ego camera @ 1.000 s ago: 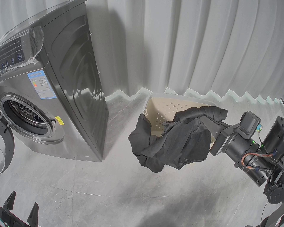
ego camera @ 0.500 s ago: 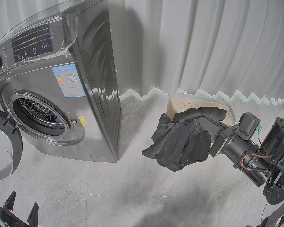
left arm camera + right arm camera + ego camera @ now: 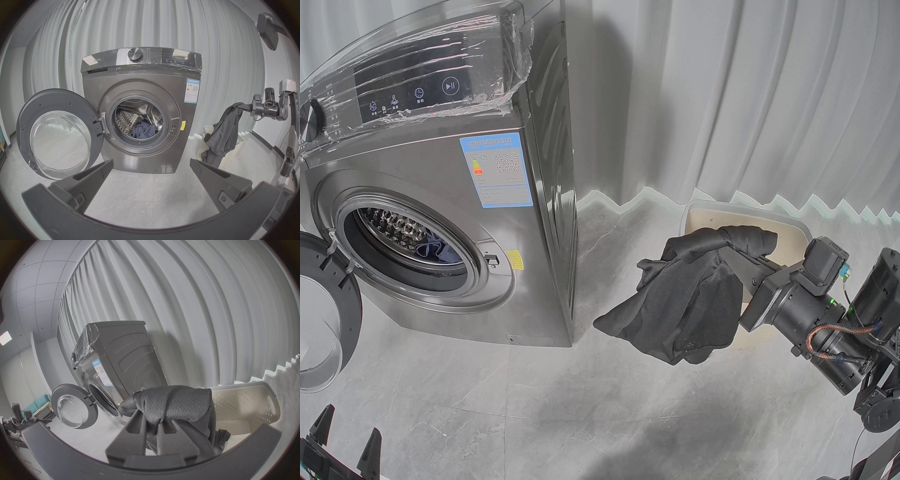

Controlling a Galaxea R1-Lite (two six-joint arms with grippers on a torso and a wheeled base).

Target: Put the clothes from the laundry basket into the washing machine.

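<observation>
The task looks about midway. A dark blue piece of clothing (image 3: 142, 129) already lies in the drum of the washing machine (image 3: 537, 250), which stands at 10 o'clock in the head view. Its round door (image 3: 325, 312) is swung wide open at 9 o'clock.

The right gripper (image 3: 151, 421) is clenched on a bunched fold of a black garment (image 3: 681, 300). The garment hangs in the air at 3 o'clock, in front of the laundry basket (image 3: 737, 209) and well apart from the drum. The carry across the floor and the drop through the opening are not yet done.

The part of the basket's inside seen from the right wrist is bare pale plastic. This may therefore be the last piece, though the garment hides the rest.

The left gripper (image 3: 150, 164) is low at 7 o'clock, its fingers spread and holding nothing.

On the machine's front are a blue-bordered label (image 3: 497, 169) with coloured bars and a square code, and a small yellow sticker (image 3: 515, 259) beside the door latch. A touch panel (image 3: 412, 94) carries white icons under wrinkled plastic film, next to a dial (image 3: 135, 53). The label's fine print is too small to make out.
</observation>
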